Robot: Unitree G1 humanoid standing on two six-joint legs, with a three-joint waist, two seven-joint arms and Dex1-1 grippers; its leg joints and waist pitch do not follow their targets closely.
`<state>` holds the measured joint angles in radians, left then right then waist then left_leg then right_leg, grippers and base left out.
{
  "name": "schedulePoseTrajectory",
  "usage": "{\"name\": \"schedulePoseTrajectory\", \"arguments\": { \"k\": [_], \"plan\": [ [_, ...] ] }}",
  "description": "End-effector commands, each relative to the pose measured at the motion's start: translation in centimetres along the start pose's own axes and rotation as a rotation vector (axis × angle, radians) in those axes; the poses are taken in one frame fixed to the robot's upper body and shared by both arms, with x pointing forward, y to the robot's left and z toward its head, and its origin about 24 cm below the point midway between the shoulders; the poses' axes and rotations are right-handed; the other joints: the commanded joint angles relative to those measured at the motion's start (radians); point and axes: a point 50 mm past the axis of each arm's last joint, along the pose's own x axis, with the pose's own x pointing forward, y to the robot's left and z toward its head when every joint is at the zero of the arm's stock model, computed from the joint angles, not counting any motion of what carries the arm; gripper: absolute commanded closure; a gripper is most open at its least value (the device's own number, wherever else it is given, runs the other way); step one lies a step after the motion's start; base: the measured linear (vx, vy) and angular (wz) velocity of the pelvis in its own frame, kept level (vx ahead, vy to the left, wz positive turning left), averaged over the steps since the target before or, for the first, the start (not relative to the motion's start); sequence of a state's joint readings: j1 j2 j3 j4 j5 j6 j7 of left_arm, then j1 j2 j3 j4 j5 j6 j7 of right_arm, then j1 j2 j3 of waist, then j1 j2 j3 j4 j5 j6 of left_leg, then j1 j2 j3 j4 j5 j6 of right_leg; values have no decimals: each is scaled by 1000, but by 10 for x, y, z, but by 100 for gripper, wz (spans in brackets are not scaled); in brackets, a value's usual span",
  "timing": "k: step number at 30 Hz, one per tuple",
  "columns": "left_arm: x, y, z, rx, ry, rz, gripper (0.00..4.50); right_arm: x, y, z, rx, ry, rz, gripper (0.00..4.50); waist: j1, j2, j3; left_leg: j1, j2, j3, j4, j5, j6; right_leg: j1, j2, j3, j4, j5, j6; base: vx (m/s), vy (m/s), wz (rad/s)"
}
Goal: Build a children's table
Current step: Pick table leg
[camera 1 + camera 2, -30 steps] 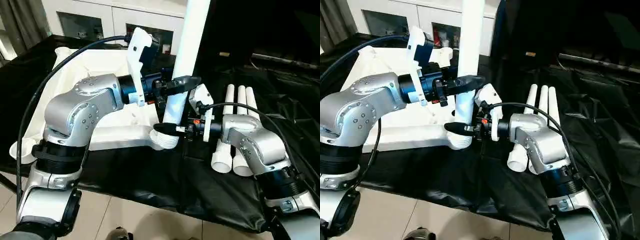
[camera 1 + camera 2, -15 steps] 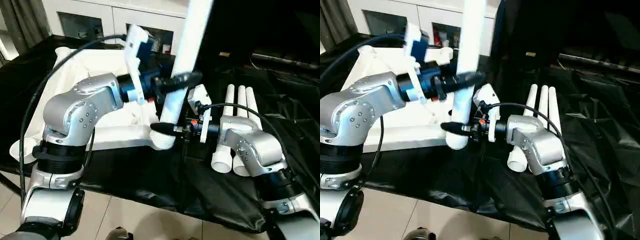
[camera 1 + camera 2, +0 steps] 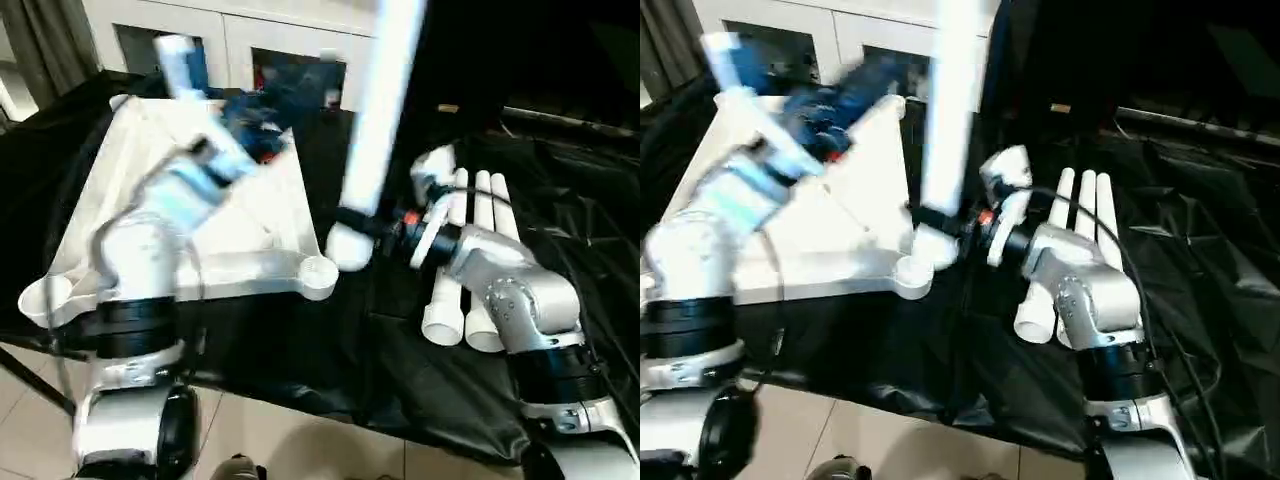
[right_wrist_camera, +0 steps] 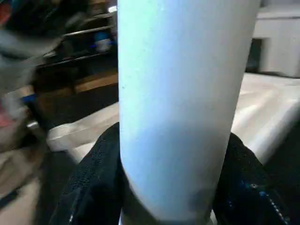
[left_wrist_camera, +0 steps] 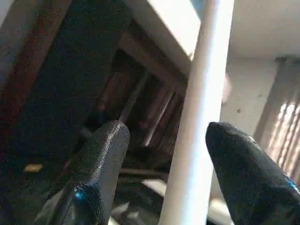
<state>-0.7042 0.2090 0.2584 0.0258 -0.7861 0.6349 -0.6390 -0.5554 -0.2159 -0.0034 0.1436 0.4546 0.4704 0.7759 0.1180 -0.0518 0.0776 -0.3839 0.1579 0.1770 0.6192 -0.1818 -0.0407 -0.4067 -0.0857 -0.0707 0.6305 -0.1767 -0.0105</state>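
The children's table top [image 3: 230,272] lies ribbed side up on the black cloth at the left, with a corner socket [image 3: 318,272] at its near right corner. My right gripper [image 3: 352,222] is shut on the lower end of one white leg [image 3: 385,90]. That leg stands nearly upright, its foot [image 3: 345,250] just above and right of the socket. The right wrist view has the leg [image 4: 180,93] between both fingers. My left gripper [image 5: 167,130] is open and drawn back over the table top, with the leg [image 5: 201,93] beyond its spread fingers. Three more legs [image 3: 472,250] lie side by side at the right.
A white cabinet with glass doors [image 3: 270,50] stands behind the table. Black cloth [image 3: 330,350] covers the work surface and hangs over its near edge, with tiled floor [image 3: 330,450] below. My right forearm [image 3: 510,300] lies over the near ends of the spare legs.
My left gripper has opened, let go of the leg and swung up and back to the left. The right gripper keeps the leg, whose foot now sits slightly higher beside the socket.
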Motion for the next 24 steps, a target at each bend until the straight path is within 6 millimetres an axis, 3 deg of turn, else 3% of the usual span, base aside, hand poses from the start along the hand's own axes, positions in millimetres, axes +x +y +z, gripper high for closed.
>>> {"name": "schedulePoseTrajectory", "arguments": {
  "k": [1, 2, 4, 5, 6, 9, 11, 12, 15, 16, 18, 24],
  "plan": [
    [-2, -3, -4, 30, 51, -15, 138, -5, -5, 4, -23, -18, -36, 257, 4, 23, -85, 22, 66, -29, -86, -208, -49, 52, -70, 50, -68, -187, -199, 0, 0, 0],
    [0, -4, -7, 56, 74, -7, 138, -5, -2, 2, -15, -13, -18, 257, 3, 21, -84, 22, 66, -29, -87, -204, -45, 55, -69, 50, -68, -174, -199, 0, 0, 0],
    [5, -3, -11, 92, 107, 30, 138, -2, 5, -2, -2, -4, 24, 257, 5, 26, -85, 24, 69, -29, -87, -207, -40, 53, -69, 51, -68, -151, -200, 0, 0, 0],
    [9, -1, -14, 69, 117, 49, 138, 1, 9, -3, 0, 0, 38, 257, 8, 34, -85, 25, 69, -31, -87, -212, -43, 52, -71, 51, -65, -150, -203, 0, 0, 0],
    [15, 8, -20, 103, 179, 135, 138, 4, 13, -5, -5, 8, 48, 257, 9, 33, -85, 25, 69, -31, -87, -225, -46, 52, -69, 51, -68, -152, -200, 0, 0, 0],
    [27, 20, -28, 230, 293, 245, 138, 8, 15, -10, -29, 36, 46, 257, 13, 27, -82, 27, 65, -34, -90, -256, -52, 52, -71, 53, -77, -222, -154, 0, 0, 0],
    [35, 12, -26, 261, 292, 194, 138, 9, 15, -13, -48, 57, 43, 257, 15, 24, -83, 23, 69, -35, -91, -242, -60, 55, -77, 54, -78, -231, -148, 0, 0, 0],
    [37, 9, -25, 258, 285, 174, 138, 9, 15, -14, -52, 61, 42, 257, 15, 27, -85, 20, 69, -35, -89, -216, -63, 56, -77, 52, -71, -187, -171, 0, 0, 0],
    [51, -11, -15, 254, 235, 81, 138, 9, 13, -16, -59, 77, 37, 257, 16, 20, -88, 20, 69, -31, -84, -187, -53, 57, -78, 51, -63, -137, -201, 0, 0, 0],
    [53, -13, -14, 252, 228, 69, 138, 9, 13, -17, -59, 80, 36, 257, 17, 24, -88, 20, 70, -31, -82, -176, -46, 55, -78, 51, -62, -114, -215, 0, 0, 0],
    [56, -21, -11, 248, 215, 31, 138, 9, 11, -18, -65, 89, 27, 257, 19, 18, -86, 18, 68, -29, -83, -179, -36, 57, -78, 51, -63, -121, -224, 0, 0, 0],
    [53, -22, -18, 261, 245, 21, 138, 10, 10, -22, -74, 108, 25, 257, 22, 18, -82, 21, 69, -30, -85, -214, -37, 53, -78, 52, -74, -214, -194, 0, 0, 0]
  ]
}}
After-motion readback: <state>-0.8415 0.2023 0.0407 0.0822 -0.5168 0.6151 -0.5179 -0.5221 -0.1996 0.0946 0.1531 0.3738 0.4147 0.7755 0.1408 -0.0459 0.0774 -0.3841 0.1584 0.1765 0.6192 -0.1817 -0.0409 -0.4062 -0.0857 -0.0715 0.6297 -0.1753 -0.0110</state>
